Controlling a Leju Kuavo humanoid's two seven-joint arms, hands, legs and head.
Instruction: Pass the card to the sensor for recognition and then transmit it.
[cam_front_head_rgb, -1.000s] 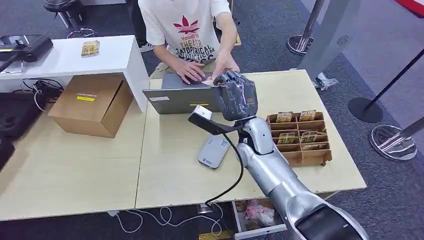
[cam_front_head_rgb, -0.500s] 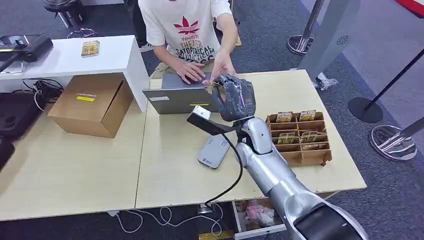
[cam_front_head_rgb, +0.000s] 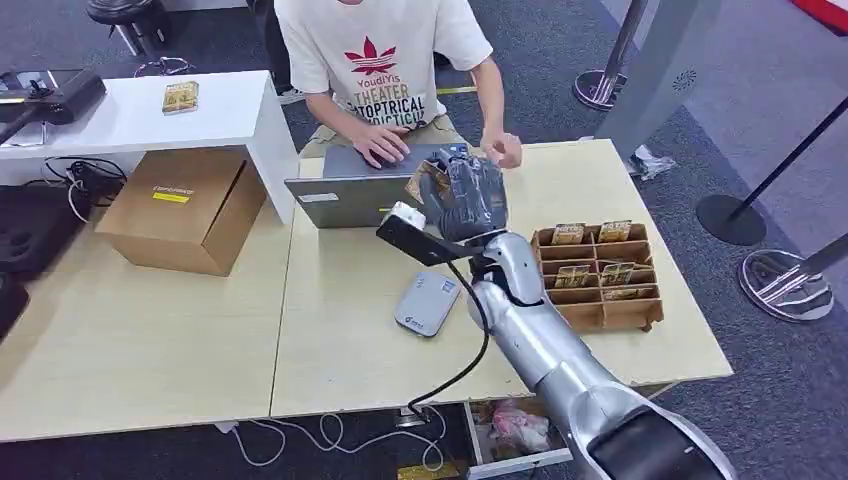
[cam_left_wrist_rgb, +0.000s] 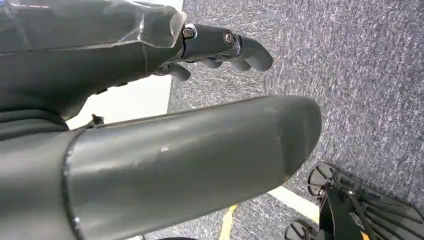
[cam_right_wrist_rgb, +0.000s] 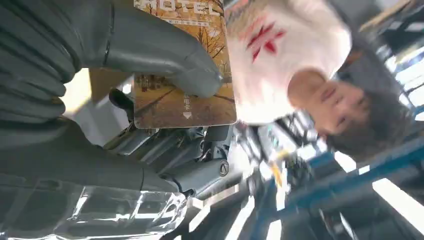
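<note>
My right hand (cam_front_head_rgb: 468, 196) is raised above the table's far side, in front of the grey laptop (cam_front_head_rgb: 345, 198). It pinches a brown hotel card (cam_front_head_rgb: 424, 183) between thumb and fingers. The right wrist view shows the card (cam_right_wrist_rgb: 185, 70) upright under the thumb (cam_right_wrist_rgb: 160, 52). The grey card sensor (cam_front_head_rgb: 427, 303) lies flat on the table, nearer me and below the hand. A person's hand (cam_front_head_rgb: 501, 150) hovers just beyond my hand, apart from the card. My left hand (cam_left_wrist_rgb: 165, 65) hangs over grey carpet with loose fingers (cam_left_wrist_rgb: 242, 47), holding nothing.
A wooden compartment tray (cam_front_head_rgb: 640, 312) with several more cards sits right of my arm. The person's other hand (cam_front_head_rgb: 381, 149) rests on the laptop. A cardboard box (cam_front_head_rgb: 185, 208) and a white shelf (cam_front_head_rgb: 130, 115) stand at the left. A black cable (cam_front_head_rgb: 470, 355) trails from my wrist.
The person's hand, which was at the card in my right hand, has drawn back to the right. My right hand has turned slightly, and the card now shows at its left side.
</note>
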